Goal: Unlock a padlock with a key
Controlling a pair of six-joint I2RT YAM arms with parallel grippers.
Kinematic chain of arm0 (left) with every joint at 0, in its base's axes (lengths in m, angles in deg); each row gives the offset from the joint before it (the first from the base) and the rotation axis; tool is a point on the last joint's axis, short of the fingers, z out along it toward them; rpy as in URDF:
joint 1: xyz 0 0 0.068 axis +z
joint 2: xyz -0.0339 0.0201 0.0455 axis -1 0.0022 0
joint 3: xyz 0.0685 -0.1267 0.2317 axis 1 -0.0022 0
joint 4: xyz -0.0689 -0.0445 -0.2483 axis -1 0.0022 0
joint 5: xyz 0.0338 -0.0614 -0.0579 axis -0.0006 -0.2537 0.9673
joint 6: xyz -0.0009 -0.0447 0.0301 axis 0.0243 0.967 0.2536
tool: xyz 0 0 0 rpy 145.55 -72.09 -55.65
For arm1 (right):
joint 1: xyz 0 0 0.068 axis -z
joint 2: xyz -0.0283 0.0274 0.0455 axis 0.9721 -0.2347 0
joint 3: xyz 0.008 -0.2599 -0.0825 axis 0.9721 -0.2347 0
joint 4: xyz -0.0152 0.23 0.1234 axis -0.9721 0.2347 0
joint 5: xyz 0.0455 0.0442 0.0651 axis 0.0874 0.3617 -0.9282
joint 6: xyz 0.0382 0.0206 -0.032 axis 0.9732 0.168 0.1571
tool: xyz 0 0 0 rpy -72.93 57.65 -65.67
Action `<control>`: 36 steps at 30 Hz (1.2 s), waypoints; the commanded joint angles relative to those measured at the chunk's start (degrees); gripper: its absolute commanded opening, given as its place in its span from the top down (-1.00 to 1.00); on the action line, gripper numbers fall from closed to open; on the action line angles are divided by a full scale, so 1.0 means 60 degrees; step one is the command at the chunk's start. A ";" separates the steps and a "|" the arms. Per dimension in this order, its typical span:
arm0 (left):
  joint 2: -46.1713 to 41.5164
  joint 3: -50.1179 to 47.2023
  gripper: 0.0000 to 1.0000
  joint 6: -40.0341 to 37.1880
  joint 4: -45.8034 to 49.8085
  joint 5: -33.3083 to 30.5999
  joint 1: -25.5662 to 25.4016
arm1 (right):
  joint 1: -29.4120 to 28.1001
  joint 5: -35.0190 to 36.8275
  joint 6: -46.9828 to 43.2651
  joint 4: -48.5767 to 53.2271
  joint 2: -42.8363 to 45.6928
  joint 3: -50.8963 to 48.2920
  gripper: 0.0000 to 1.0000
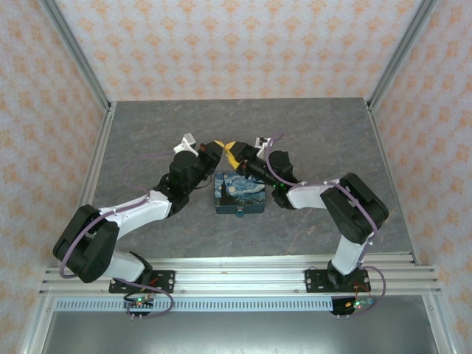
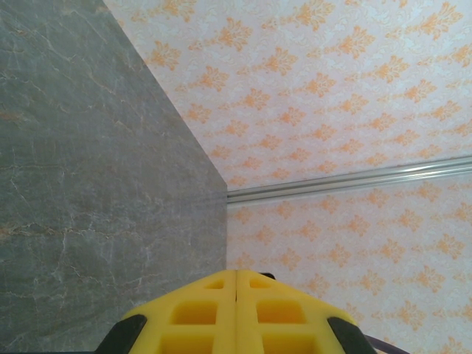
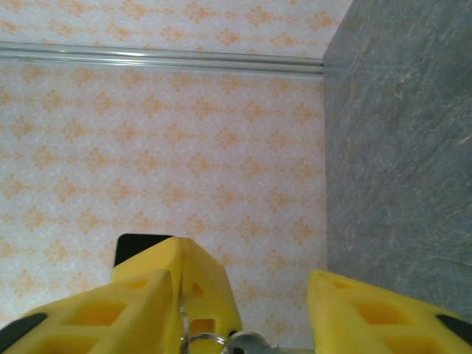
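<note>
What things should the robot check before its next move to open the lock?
1. Box stands on the table: ok.
2. Left gripper shut: ok.
3. Right gripper open: ok.
4. Key held firmly: cannot tell; just a metal ring peeks between the right fingers.
5. Grippers at the padlock: not ok, they meet beyond the box's far edge.

Grey marbled table [image 1: 147, 133]; painted box, approx ctr.
</note>
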 commanded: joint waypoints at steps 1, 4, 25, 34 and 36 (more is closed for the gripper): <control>-0.0157 0.0013 1.00 -0.0048 -0.0126 -0.0227 -0.0048 | -0.0005 0.0038 -0.0740 0.0588 0.0547 0.0222 -0.07; -0.0173 0.0000 1.00 -0.0059 -0.0090 -0.0253 -0.0048 | -0.0005 0.0172 -0.1449 0.1426 0.0995 0.0243 -0.07; 0.0025 0.0033 1.00 -0.0019 -0.0177 -0.0258 -0.0105 | -0.0034 -0.0204 -0.1535 0.1352 0.0959 0.0593 0.33; 0.0040 0.0022 1.00 -0.0019 -0.0197 -0.0280 -0.0106 | -0.0050 -0.0148 -0.1205 0.0928 0.0677 0.0547 0.57; 0.0033 0.0018 1.00 -0.0019 -0.0193 -0.0282 -0.0110 | -0.0049 -0.0117 -0.1164 0.0894 0.0675 0.0511 0.70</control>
